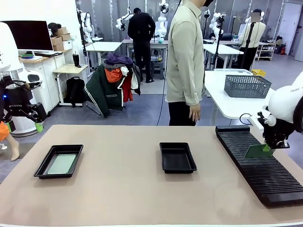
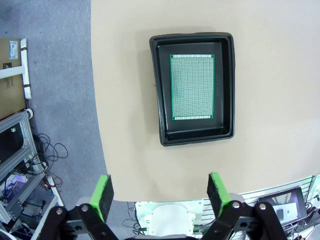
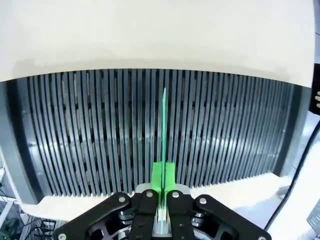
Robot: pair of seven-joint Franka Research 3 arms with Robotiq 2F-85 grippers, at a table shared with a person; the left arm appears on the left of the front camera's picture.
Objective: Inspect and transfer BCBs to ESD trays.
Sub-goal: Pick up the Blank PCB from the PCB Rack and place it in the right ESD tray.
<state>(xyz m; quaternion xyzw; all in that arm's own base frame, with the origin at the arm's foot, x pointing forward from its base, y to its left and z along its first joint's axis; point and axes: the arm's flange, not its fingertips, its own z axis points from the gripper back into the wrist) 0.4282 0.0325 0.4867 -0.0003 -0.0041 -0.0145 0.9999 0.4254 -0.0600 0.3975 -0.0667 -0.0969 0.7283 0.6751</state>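
Boards first: one thin green board (image 1: 259,151) is pinched at its edge between the closed green pads of the right gripper (image 1: 271,146), above the middle of the slotted rack (image 1: 255,172). In the right wrist view this board stands edge-on, a narrow green line rising straight from the fingers over the slots. Whether its far edge touches the rack cannot be told. The rack is long, black and slightly glossy, with close-set parallel ribs.

A second board (image 2: 192,87) lies flat inside the left tray (image 2: 157,90). Its face is pale grey-silver, finely dotted in a grid, with a green border. It sits square to the tray walls, with black floor showing all round it. Both trays are shallow black plastic rectangles with rounded corners and flared rims. The centre tray (image 1: 164,158) shows only its bare black floor. The left gripper (image 2: 160,192) hangs well above the left tray, its jaws wide apart.

Surface: the table (image 1: 123,194) is a smooth, matte tan sheet. The trays and the rack lie well apart from one another. A person (image 1: 184,56) in a pale shirt and dark trousers stands at the far side, one hand (image 1: 194,113) hanging loose. Behind, a grey mesh basket (image 1: 246,86) rests on a white table (image 1: 222,101). Clothes (image 1: 113,78) are heaped over a stand on the grey floor.
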